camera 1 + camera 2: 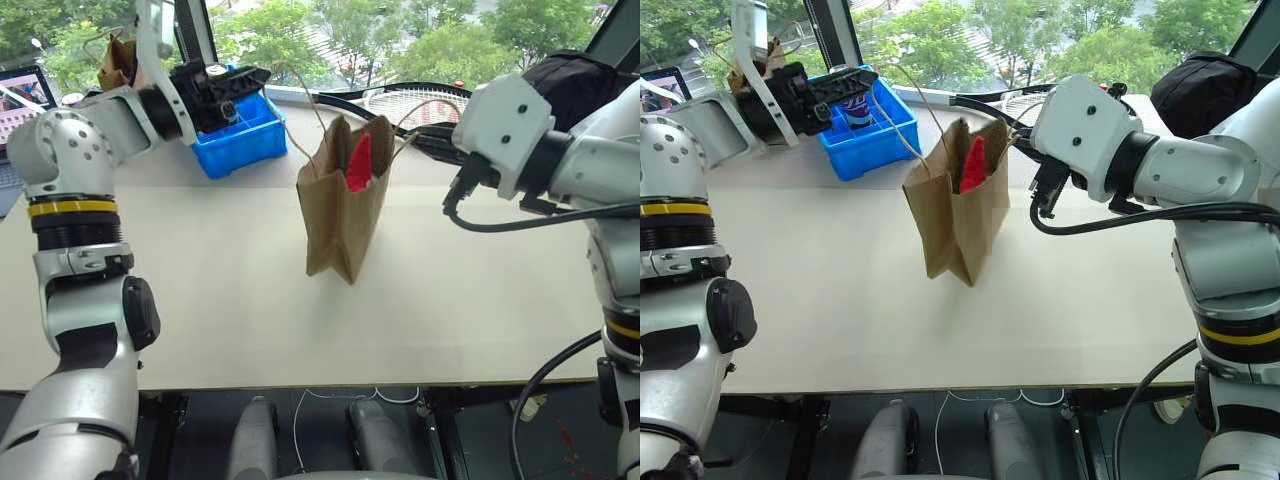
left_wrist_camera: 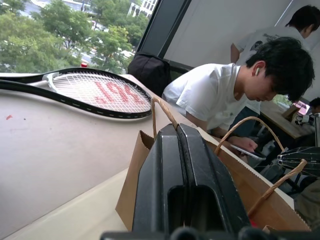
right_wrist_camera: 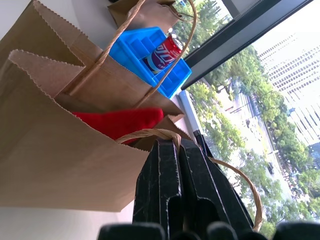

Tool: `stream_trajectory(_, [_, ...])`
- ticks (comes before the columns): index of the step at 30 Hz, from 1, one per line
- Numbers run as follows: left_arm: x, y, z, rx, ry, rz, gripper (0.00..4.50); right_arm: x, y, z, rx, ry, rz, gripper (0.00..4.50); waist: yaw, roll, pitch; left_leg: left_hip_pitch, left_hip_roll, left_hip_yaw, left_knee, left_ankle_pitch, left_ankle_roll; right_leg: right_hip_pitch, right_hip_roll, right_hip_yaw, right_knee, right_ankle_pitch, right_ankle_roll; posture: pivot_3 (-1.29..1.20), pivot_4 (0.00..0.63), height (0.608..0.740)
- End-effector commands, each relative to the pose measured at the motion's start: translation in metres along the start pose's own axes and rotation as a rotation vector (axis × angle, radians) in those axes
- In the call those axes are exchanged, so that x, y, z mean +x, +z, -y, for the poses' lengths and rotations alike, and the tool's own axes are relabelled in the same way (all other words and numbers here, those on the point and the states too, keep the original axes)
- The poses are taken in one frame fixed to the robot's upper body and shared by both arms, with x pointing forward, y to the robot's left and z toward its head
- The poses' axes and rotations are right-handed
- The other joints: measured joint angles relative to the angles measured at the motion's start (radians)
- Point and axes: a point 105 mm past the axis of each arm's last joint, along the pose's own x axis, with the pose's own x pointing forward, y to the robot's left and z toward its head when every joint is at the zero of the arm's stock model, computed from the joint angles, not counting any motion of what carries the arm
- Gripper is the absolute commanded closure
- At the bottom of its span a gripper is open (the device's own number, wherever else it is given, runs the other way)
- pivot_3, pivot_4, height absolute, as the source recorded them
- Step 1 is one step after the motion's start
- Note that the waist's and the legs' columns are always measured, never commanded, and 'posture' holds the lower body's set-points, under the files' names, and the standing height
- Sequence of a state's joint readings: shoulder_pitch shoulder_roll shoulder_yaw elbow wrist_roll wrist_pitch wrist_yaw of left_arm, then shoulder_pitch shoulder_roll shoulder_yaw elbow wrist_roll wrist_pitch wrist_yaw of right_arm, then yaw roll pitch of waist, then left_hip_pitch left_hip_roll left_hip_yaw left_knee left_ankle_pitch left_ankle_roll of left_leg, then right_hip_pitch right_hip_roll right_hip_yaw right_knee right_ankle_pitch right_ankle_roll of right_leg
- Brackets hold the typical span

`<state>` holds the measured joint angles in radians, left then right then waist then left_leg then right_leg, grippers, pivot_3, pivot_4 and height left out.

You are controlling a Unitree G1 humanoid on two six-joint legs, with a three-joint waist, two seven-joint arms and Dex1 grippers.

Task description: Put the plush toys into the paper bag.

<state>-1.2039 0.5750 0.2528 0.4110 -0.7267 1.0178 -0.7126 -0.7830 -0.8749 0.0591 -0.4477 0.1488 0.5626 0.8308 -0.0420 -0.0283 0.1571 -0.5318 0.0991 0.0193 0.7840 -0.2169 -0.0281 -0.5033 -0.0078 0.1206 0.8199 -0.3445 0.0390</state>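
Observation:
The brown paper bag [image 1: 340, 220] is upright at the middle of the table, its mouth pulled wide. A red plush toy [image 1: 360, 162] pokes out of the top and also shows inside the mouth [image 3: 117, 121]. My left gripper [image 2: 177, 127] is up and back to the bag's left, shut on one twisted-paper handle [image 2: 160, 107], which runs taut from its fingertips to the bag. On the bag's right, my right gripper [image 3: 177, 145] is shut on the other handle [image 3: 145, 134]. Whether the bag's base rests on the table I cannot tell.
A blue bin [image 1: 240, 140] holding a cola can [image 1: 855, 108] sits behind the bag at the left. A tennis racket [image 1: 400, 95] lies along the far edge. A second brown bag [image 1: 118, 62] stands back left and a black backpack [image 1: 575, 80] back right. People [image 2: 220, 95] sit beyond the table.

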Motion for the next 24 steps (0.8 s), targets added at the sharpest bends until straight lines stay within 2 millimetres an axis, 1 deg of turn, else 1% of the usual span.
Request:
stream_trajectory(1, [-0.003, -0.022, 0.011, 0.032, -0.064, -0.092, 4.50, -0.001, -0.007, -0.027, 0.069, 0.091, -0.030, 4.42, 0.000, 0.000, 0.000, 0.000, 0.000, 0.000, 0.000, 0.000, 0.000, 0.000, 0.000, 0.000, 0.000, 0.000, 0.000, 0.00, 0.150, 0.659])
stream_trajectory(3, [-0.007, -0.042, 0.018, 0.047, -0.106, -0.175, 4.50, -0.001, -0.011, -0.031, 0.098, 0.093, -0.045, 4.42, -0.002, 0.000, 0.000, 0.000, 0.000, 0.000, 0.000, 0.000, 0.000, 0.000, 0.000, 0.000, 0.000, 0.000, -0.001, 0.00, 0.150, 0.659])
stream_trajectory(5, [-0.009, -0.046, 0.021, 0.046, -0.118, -0.193, 4.50, -0.001, -0.015, -0.035, 0.112, 0.109, -0.065, 4.42, -0.003, 0.000, 0.000, 0.000, 0.000, 0.000, 0.000, 0.000, 0.000, -0.001, 0.000, 0.001, 0.001, 0.001, -0.003, 0.00, 0.150, 0.659])
stream_trajectory(8, [-0.009, -0.042, 0.017, 0.055, -0.096, -0.180, 4.50, 0.000, -0.016, -0.038, 0.122, 0.120, -0.072, 4.42, -0.003, 0.000, 0.000, -0.003, 0.000, 0.000, 0.000, 0.001, -0.001, -0.003, 0.000, 0.000, 0.001, 0.002, -0.003, 0.00, 0.150, 0.659])
stream_trajectory(11, [-0.010, -0.038, 0.016, 0.057, -0.090, -0.173, 4.50, 0.000, -0.014, -0.037, 0.127, 0.109, -0.061, 4.42, -0.002, 0.000, 0.000, -0.002, 0.000, 0.000, 0.000, 0.001, -0.001, -0.003, 0.000, 0.000, 0.001, 0.001, -0.003, 0.00, 0.150, 0.659])
stream_trajectory(13, [-0.011, -0.036, 0.017, 0.062, -0.090, -0.171, 4.50, 0.001, -0.012, -0.031, 0.139, 0.082, -0.044, 4.42, -0.002, 0.000, 0.000, -0.002, 0.000, 0.000, 0.000, 0.001, -0.001, -0.003, 0.000, 0.000, 0.001, 0.001, -0.003, 0.00, 0.150, 0.659])
stream_trajectory(15, [-0.014, -0.032, 0.021, 0.066, -0.116, -0.156, 4.50, 0.001, 0.000, -0.019, 0.222, 0.023, 0.039, 4.42, -0.004, 0.000, 0.000, -0.002, 0.000, 0.000, 0.000, 0.001, -0.001, -0.003, 0.000, 0.000, 0.001, 0.001, -0.003, 0.00, 0.150, 0.659])
stream_trajectory(17, [-0.016, -0.026, 0.024, 0.063, -0.138, -0.131, 3.93, -0.001, 0.007, -0.012, 0.259, 0.005, 0.083, 3.84, -0.005, 0.000, 0.001, -0.002, 0.000, 0.000, 0.000, 0.001, -0.001, -0.003, 0.000, 0.000, 0.002, 0.001, -0.003, 0.00, 0.150, 0.659])
stream_trajectory(18, [-0.019, -0.022, 0.026, 0.060, -0.150, -0.120, 3.73, -0.003, 0.012, -0.007, 0.280, 0.000, 0.110, 3.63, -0.004, 0.000, 0.001, -0.002, 0.000, 0.000, 0.000, 0.001, -0.001, -0.003, 0.000, 0.000, 0.002, 0.002, -0.003, 0.00, 0.150, 0.659])
stream_trajectory(19, [-0.022, -0.018, 0.028, 0.062, -0.162, -0.111, 3.39, -0.006, 0.016, -0.002, 0.289, -0.015, 0.132, 3.32, -0.003, 0.000, 0.001, -0.003, 0.000, 0.000, 0.000, 0.001, -0.001, -0.003, 0.000, 0.000, 0.002, 0.002, -0.003, 0.00, 0.150, 0.659])
stream_trajectory(20, [-0.024, -0.016, 0.029, 0.064, -0.169, -0.106, 2.94, -0.008, 0.019, 0.002, 0.295, -0.026, 0.146, 2.89, -0.002, 0.000, 0.001, -0.003, 0.000, 0.000, 0.000, 0.001, -0.001, -0.003, 0.000, 0.000, 0.002, 0.002, -0.003, 0.00, 0.150, 0.659])
stream_trajectory(22, [-0.028, -0.011, 0.031, 0.076, -0.179, -0.101, 2.32, -0.013, 0.023, 0.012, 0.321, -0.049, 0.177, 2.31, -0.002, 0.000, 0.001, -0.003, 0.000, 0.000, 0.000, 0.001, -0.001, -0.003, 0.000, 0.000, 0.001, 0.002, -0.003, 0.00, 0.150, 0.659])
stream_trajectory(23, [-0.034, -0.007, 0.032, 0.090, -0.189, -0.090, 1.85, -0.019, 0.028, 0.020, 0.358, -0.065, 0.216, 1.88, -0.002, 0.000, 0.001, -0.003, 0.000, 0.000, 0.000, 0.001, -0.001, -0.003, 0.000, 0.000, 0.001, 0.002, -0.003, 0.00, 0.150, 0.659])
stream_trajectory(24, [-0.041, -0.002, 0.034, 0.108, -0.206, -0.080, 1.56, -0.027, 0.033, 0.028, 0.383, -0.078, 0.248, 1.58, -0.002, 0.000, 0.001, -0.003, 0.000, 0.000, 0.000, 0.001, -0.001, -0.003, 0.000, 0.000, 0.001, 0.002, -0.003, 0.00, 0.150, 0.659])
